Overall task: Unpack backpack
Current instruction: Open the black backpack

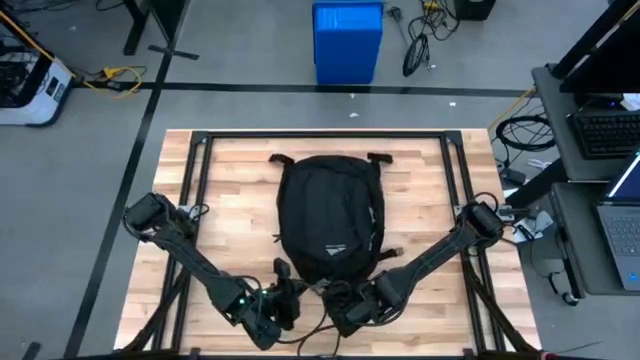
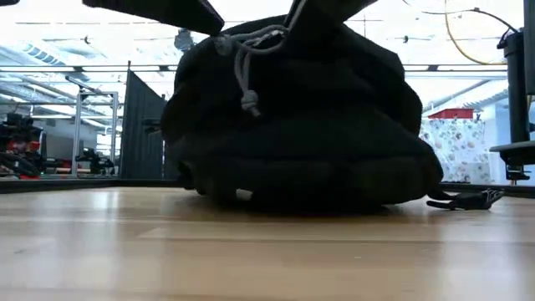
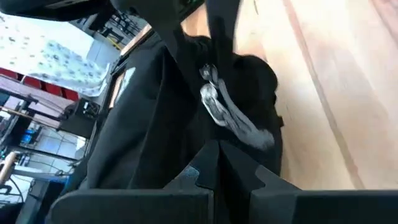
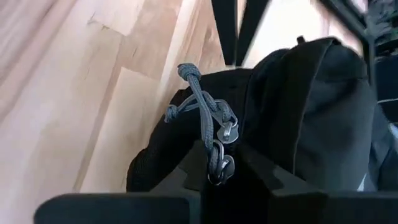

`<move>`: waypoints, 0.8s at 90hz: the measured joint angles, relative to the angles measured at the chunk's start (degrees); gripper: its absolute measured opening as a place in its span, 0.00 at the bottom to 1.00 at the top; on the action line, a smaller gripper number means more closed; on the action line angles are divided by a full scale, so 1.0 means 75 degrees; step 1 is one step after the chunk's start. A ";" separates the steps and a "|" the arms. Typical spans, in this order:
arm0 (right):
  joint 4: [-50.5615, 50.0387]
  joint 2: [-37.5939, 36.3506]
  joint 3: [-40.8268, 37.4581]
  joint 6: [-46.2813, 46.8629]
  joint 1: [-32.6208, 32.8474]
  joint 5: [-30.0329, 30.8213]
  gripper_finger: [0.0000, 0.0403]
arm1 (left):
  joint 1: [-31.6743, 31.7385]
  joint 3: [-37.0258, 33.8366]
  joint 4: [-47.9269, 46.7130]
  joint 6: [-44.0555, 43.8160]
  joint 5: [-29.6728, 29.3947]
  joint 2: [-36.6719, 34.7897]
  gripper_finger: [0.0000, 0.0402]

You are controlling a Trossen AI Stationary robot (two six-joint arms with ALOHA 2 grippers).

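The high view looks straight down on the whole table (image 1: 240, 165), the backpack (image 1: 329, 228) at centre. The low view sits at table-top height, level, very near the backpack's 6 o'clock end. Both wrist views press close on that same end and its zipper pulls (image 4: 219, 146)

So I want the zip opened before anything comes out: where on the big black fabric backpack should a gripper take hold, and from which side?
Grip the grey cord zipper pulls at the end of the black fabric backpack nearest the arms. They stick out from the fabric, so fingers can close across them, coming in from that near end.
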 joint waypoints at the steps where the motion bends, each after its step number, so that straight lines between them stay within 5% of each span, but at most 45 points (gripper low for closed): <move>1: -0.0039 -0.0005 0.0000 0.0026 0.0006 -0.0002 0.08 | -0.0007 0.0000 0.0002 -0.0002 0.0000 0.0001 0.00; 27: -0.0365 -0.0040 0.0000 0.0320 0.0135 -0.0244 0.08 | -0.0176 0.0000 0.0022 -0.0231 -0.0203 -0.0001 0.04; 72: -0.0243 -0.0132 0.0006 0.0438 0.0317 -0.0789 0.08 | -0.0004 0.0000 0.0477 -0.0413 0.0372 0.0545 0.57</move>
